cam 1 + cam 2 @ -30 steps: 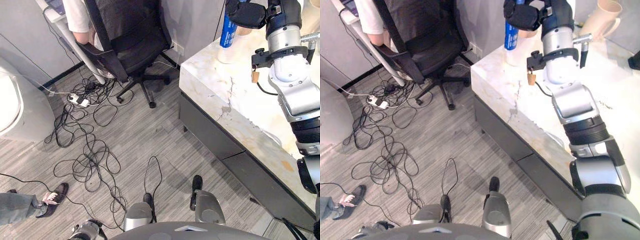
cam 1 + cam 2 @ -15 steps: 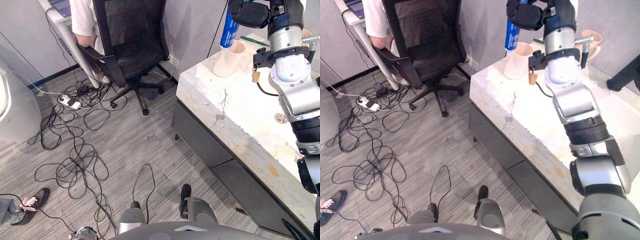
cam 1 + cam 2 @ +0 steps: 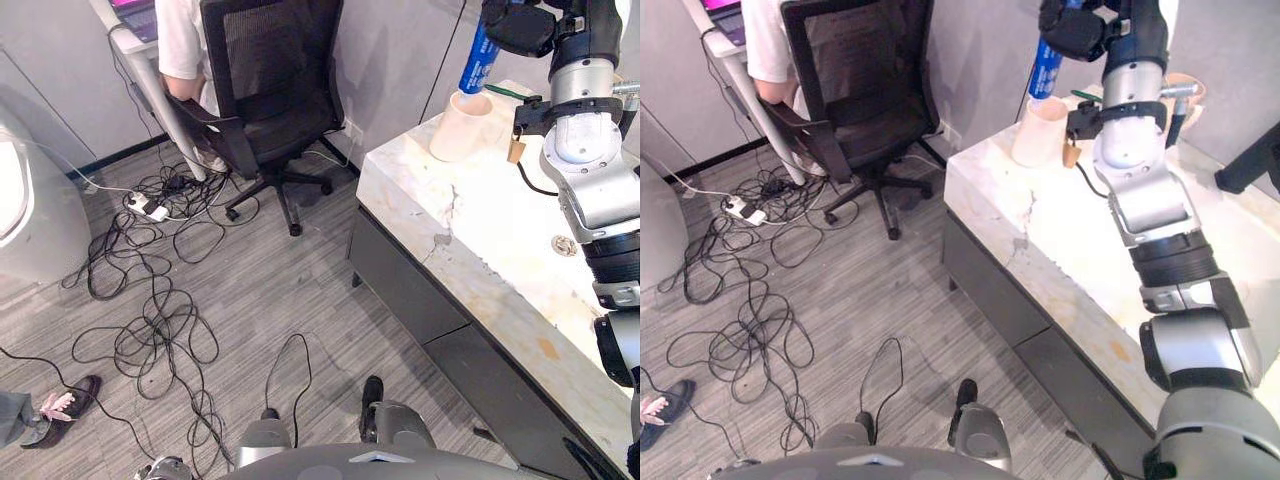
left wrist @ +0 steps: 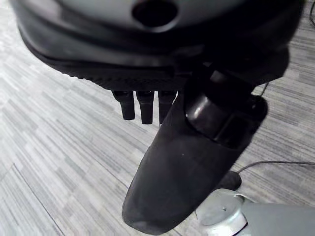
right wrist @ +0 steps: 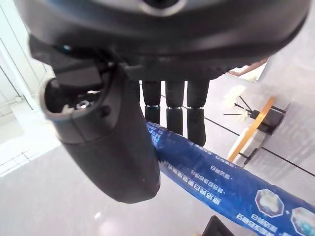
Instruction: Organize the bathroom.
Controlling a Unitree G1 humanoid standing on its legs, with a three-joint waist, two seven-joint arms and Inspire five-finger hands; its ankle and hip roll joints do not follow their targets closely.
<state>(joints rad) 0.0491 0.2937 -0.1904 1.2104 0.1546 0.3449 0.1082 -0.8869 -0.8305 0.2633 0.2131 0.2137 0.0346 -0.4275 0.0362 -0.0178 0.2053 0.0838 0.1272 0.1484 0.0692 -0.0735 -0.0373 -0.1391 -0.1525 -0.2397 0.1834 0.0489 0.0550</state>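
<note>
A blue tube [image 3: 478,62] is gripped in the right hand [image 3: 520,25], whose fingers [image 5: 174,115] and thumb are curled round it in the right wrist view. The tube is held upright, raised over the far corner of the marble counter [image 3: 500,230], with its lower end just at the mouth of a cream cup [image 3: 461,125] that stands on that corner; whether the tube touches the cup's rim cannot be told. A green toothbrush [image 3: 512,92] is seen lying on the counter just behind the cup, and a second cream mug [image 3: 1185,90] is partly hidden behind the right arm. A round drain fitting [image 3: 565,244] is set into the counter top nearer the robot. The left hand [image 4: 147,105] is seen hanging over the grey plank floor [image 3: 290,270] in its own wrist view, with its short fingers straight and relaxed and nothing held in it. A black office chair [image 3: 270,90] is placed to the left of the counter, and a person in a white shirt [image 3: 182,45] is seated behind it at a desk. Tangled black cables [image 3: 150,310] are spread over the floor, and a person's foot in a dark shoe is seen at the lower left.
</note>
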